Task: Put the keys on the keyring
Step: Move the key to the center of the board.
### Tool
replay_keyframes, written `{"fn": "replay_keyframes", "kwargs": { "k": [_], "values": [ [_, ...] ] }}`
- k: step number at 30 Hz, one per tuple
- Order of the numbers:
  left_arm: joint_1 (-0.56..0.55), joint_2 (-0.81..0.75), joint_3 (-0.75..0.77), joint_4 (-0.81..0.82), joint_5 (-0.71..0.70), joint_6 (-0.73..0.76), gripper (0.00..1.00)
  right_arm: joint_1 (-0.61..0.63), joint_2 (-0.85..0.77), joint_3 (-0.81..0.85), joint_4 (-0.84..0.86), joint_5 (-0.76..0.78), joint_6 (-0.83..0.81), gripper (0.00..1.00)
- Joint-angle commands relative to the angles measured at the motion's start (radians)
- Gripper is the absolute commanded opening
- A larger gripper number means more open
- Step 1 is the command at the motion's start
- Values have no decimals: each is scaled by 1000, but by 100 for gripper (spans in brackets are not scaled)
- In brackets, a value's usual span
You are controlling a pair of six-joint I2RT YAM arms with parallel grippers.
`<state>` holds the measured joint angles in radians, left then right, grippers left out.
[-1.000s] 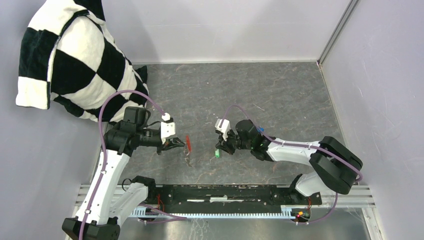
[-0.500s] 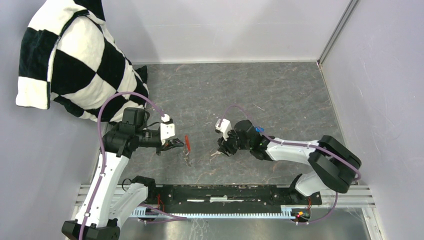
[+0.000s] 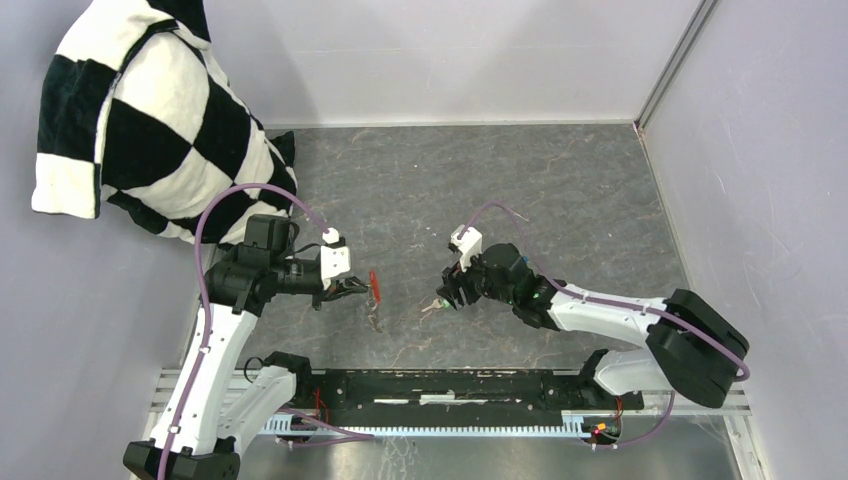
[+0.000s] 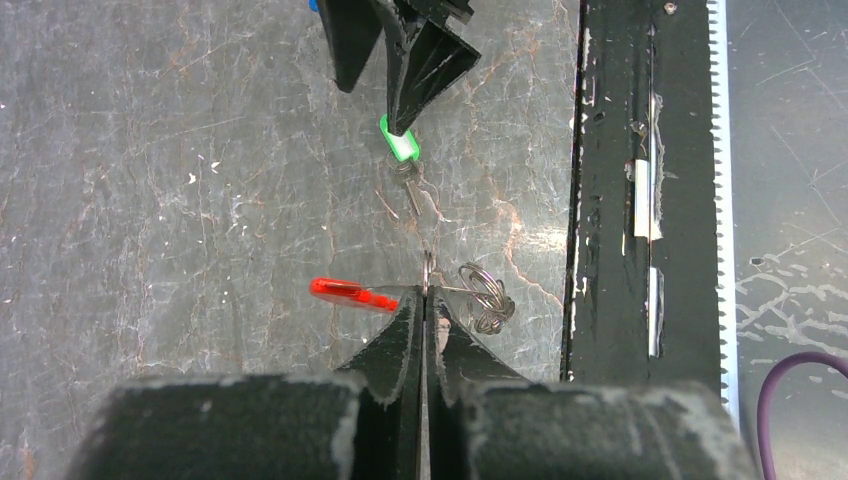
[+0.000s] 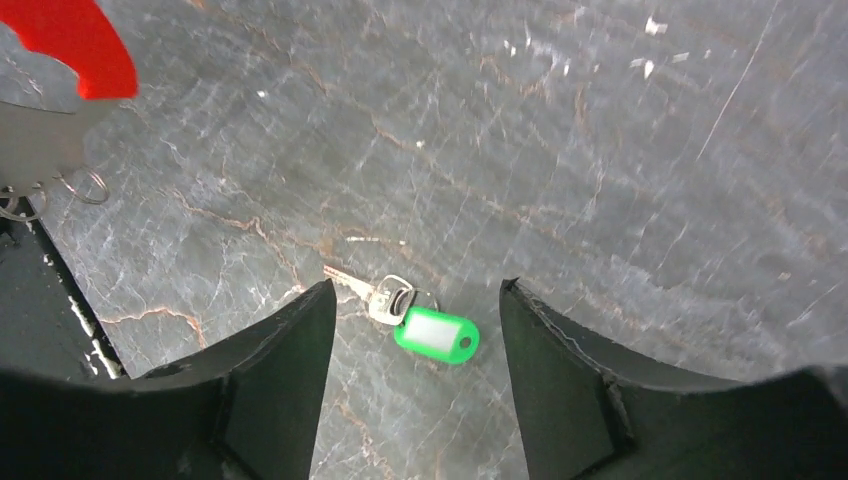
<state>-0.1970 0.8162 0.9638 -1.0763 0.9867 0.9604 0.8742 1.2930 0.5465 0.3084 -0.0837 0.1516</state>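
My left gripper is shut on the thin metal ring of the keyring, holding it well above the table. Its red tag sticks out to the left and a coil of small rings hangs to the right. The green key lies flat on the table, its metal blade pointing toward the keyring. My right gripper hovers over it, open, with one finger on each side and neither touching it. A sliver of blue shows behind the right gripper; I cannot tell what it is.
A black-and-white checkered pillow leans in the far left corner. A black rail runs along the near edge between the arm bases. Grey walls close the back and right sides of the marbled table.
The right gripper has opened and let go of the green key, which now lies on the table; that arm shifted slightly right. The left gripper has kept its hold on the keyring.
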Motion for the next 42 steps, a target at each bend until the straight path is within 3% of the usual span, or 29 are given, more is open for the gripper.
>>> {"fn": "replay_keyframes", "kwargs": {
  "k": [1, 8, 21, 31, 42],
  "values": [
    [0, -3, 21, 5, 21, -25, 3, 10, 34, 17, 19, 42, 119, 61],
    [1, -4, 23, 5, 8, -36, 3, 32, 143, 13, 74, 43, 261, 58],
    [1, -12, 22, 6, -2, -48, 3, 23, 154, -41, 65, 152, 350, 59],
    [1, -8, 17, 6, -7, -41, 3, -99, 158, -106, 151, 22, 397, 58],
    [1, -2, 21, 6, -14, -36, 3, -111, 151, -140, 206, -100, 455, 53]
  ]
}}
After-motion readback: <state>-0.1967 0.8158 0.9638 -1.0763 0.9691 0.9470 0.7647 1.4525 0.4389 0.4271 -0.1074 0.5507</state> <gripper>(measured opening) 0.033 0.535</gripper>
